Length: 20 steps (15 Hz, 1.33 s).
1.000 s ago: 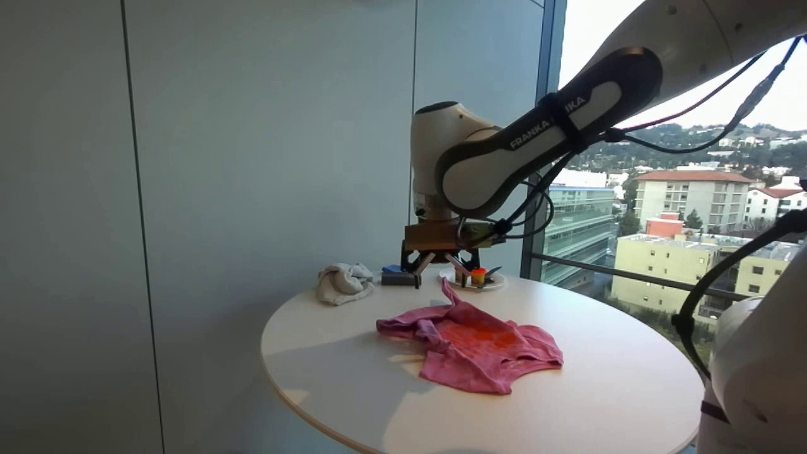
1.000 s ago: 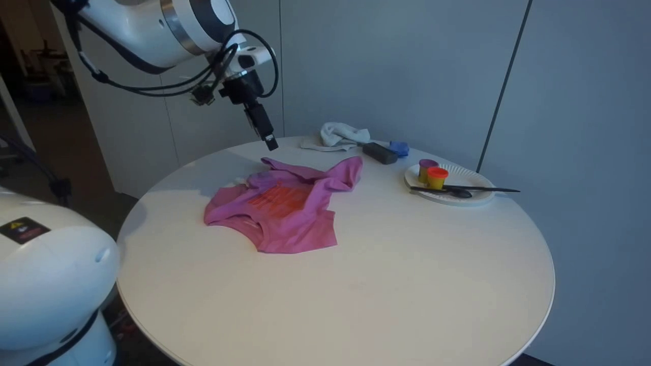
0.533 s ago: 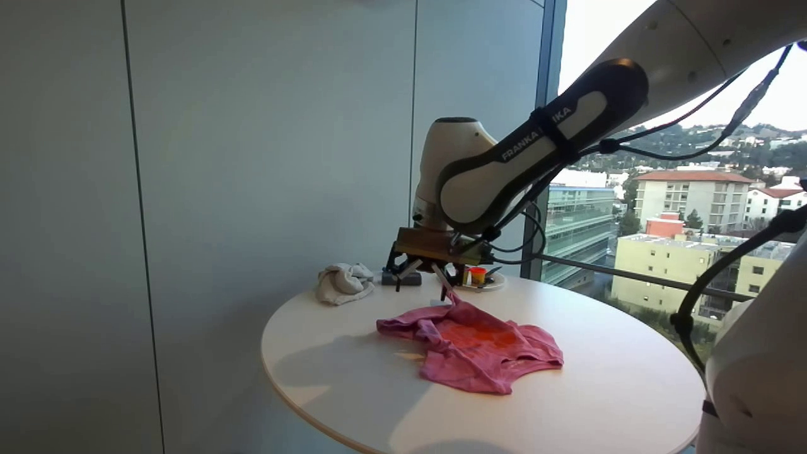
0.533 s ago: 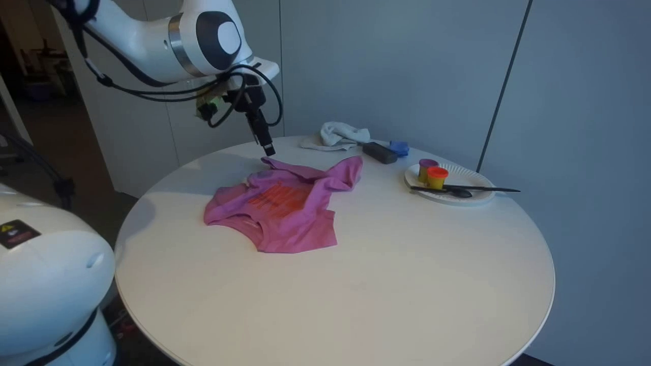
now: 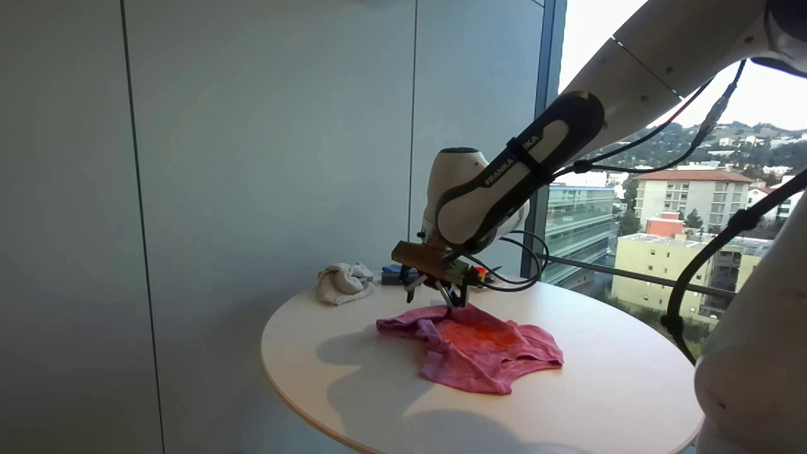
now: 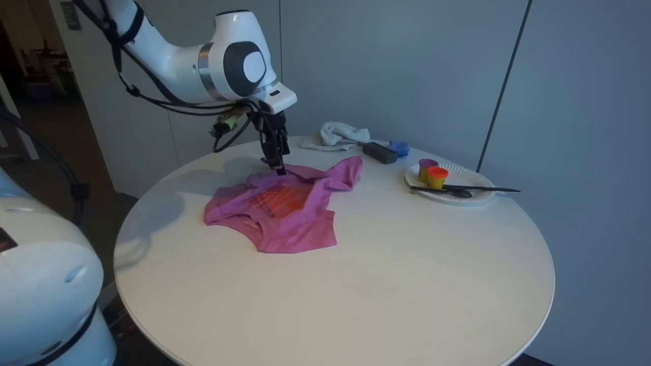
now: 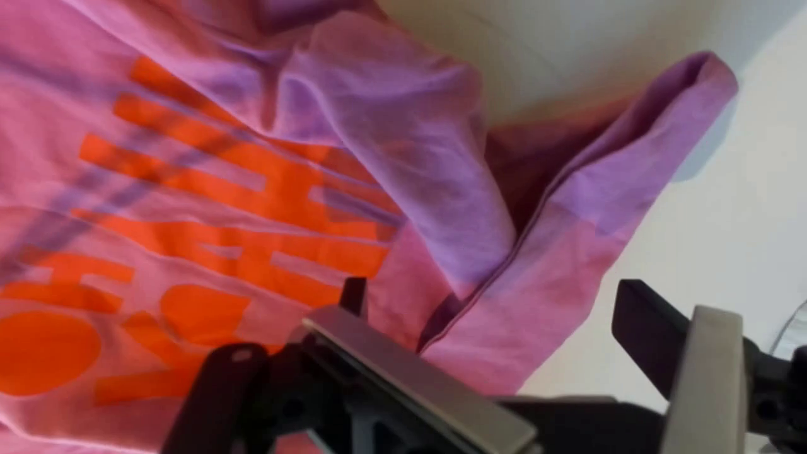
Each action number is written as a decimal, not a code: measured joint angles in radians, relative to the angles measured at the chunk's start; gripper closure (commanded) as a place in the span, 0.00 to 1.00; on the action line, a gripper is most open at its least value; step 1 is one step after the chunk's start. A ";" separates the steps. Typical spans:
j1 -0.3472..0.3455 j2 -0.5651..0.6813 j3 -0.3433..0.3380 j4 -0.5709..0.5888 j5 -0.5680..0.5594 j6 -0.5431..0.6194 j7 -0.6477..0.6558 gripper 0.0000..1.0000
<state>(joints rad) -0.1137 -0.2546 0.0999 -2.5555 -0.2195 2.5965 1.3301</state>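
Note:
A crumpled pink shirt (image 5: 480, 369) with an orange print lies on the round white table (image 6: 386, 305). Just above its far edge hangs my gripper (image 5: 434, 299), pointing down, its jaws wide apart. In the wrist view the gripper (image 7: 495, 306) spans a folded strip of the shirt (image 7: 416, 145): the left fingertip stands over the cloth by the print, the right fingertip over bare tabletop. Nothing is clasped between them. Seen from the side, the gripper (image 6: 279, 169) reaches down to the shirt (image 6: 300, 236); whether a fingertip touches cloth I cannot tell.
Toward the back lie a pale cloth (image 6: 342, 134), a dark block (image 6: 380, 152) and a small blue item (image 6: 399, 148). A white paper plate (image 6: 465, 175) carries a red-lidded tub (image 6: 437, 179), a purple-lidded tub (image 6: 427, 163) and black cutlery (image 6: 498, 189). A wall stands close behind.
The arm has come down, bringing the open gripper from above and beyond the shirt to right over its far edge. The shirt and the other items look unmoved.

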 measured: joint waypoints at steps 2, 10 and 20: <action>-0.028 0.012 0.000 0.000 -0.014 0.036 0.043 0.00; -0.061 0.095 -0.010 0.016 -0.020 0.131 0.101 0.04; -0.058 0.167 -0.020 0.062 -0.134 0.178 0.153 0.90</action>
<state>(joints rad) -0.1721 -0.0875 0.0803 -2.4937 -0.3533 2.7743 1.4833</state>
